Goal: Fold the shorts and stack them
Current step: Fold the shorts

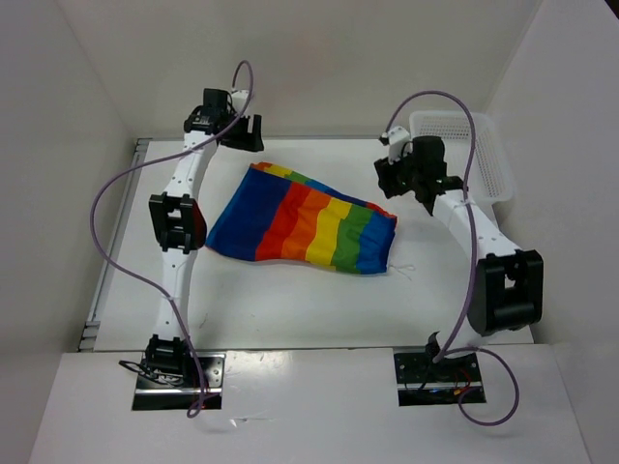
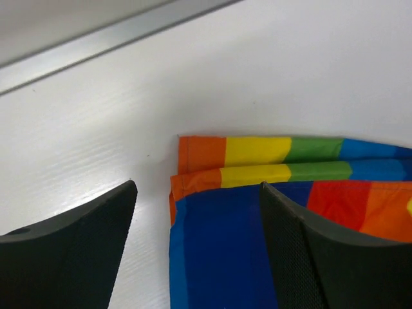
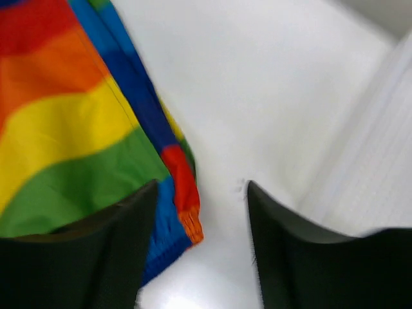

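The rainbow-striped shorts (image 1: 300, 220) lie flat in the middle of the table, folded, blue end at the left and another blue end at the right. A white drawstring end trails off the right edge. My left gripper (image 1: 242, 133) is open above the far left corner of the shorts; in the left wrist view the shorts' corner (image 2: 219, 212) lies below and between its fingers. My right gripper (image 1: 401, 179) is open just beyond the shorts' far right corner; in the right wrist view the shorts' waistband corner (image 3: 183, 193) sits between its fingers. Both grippers hold nothing.
A white plastic mesh basket (image 1: 484, 155) stands at the back right, beside the right arm. White walls enclose the table at the left, back and right. A metal rail (image 1: 114, 242) runs along the left edge of the table.
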`<state>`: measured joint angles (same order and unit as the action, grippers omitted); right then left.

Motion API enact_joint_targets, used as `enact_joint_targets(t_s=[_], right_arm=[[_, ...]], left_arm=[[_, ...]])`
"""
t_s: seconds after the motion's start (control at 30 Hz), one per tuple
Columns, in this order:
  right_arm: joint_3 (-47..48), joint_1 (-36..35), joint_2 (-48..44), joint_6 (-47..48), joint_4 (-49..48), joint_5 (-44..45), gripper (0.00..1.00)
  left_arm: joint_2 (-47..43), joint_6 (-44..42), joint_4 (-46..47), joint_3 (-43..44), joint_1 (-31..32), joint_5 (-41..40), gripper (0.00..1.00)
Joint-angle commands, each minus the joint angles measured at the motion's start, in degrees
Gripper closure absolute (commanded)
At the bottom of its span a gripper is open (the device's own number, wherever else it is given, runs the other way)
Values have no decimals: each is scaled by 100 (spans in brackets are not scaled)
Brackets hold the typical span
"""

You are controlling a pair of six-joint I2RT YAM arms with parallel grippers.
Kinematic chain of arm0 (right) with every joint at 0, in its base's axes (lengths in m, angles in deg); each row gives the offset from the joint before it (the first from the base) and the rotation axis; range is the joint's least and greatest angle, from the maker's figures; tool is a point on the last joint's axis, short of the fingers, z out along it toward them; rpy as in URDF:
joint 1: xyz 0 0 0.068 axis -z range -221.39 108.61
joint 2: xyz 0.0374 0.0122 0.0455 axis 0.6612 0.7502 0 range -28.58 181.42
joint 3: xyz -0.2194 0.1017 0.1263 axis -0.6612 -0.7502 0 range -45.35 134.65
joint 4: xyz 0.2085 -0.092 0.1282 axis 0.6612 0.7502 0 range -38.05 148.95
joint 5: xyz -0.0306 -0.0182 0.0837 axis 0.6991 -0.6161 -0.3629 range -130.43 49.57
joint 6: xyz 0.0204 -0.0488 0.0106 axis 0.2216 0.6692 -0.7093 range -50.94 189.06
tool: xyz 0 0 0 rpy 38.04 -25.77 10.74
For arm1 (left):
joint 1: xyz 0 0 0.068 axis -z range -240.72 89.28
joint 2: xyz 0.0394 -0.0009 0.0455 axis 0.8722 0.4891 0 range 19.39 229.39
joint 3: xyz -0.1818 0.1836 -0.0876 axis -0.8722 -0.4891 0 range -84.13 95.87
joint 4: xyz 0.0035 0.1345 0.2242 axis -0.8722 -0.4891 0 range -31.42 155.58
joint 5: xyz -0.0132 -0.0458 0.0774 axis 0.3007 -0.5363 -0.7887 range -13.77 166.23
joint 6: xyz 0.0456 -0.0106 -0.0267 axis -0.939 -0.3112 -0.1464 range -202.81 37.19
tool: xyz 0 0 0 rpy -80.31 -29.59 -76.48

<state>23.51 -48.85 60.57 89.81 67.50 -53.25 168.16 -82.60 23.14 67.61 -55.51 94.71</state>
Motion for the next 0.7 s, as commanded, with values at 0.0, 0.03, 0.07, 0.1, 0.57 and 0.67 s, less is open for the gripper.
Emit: enact_joint_targets(t_s=[0.0,0.03,0.07,0.1,0.57,0.67], right_arm=[[95,-1024,-503,-64,44,-142,46],[-21,-1299,-503,-63,123,-272,59],[-135,-1536,-503,-63,124,-343,66],[-336,-1721,-503,-202,124,-457,71],[-1338,-1568,780,-2495,-167,480,100],[-1542,-1128,780,-2629,-70,632,100]], left_arm=[[-742,-21,-36,400,199,32,17],[-883,-21,-159,78,252,111,17],[-1041,-21,-221,-238,304,216,17],[-1408,-21,-274,-642,418,461,18],[-2862,-21,956,-6391,437,-151,26],[-2696,-21,1071,-6657,358,-485,26]])
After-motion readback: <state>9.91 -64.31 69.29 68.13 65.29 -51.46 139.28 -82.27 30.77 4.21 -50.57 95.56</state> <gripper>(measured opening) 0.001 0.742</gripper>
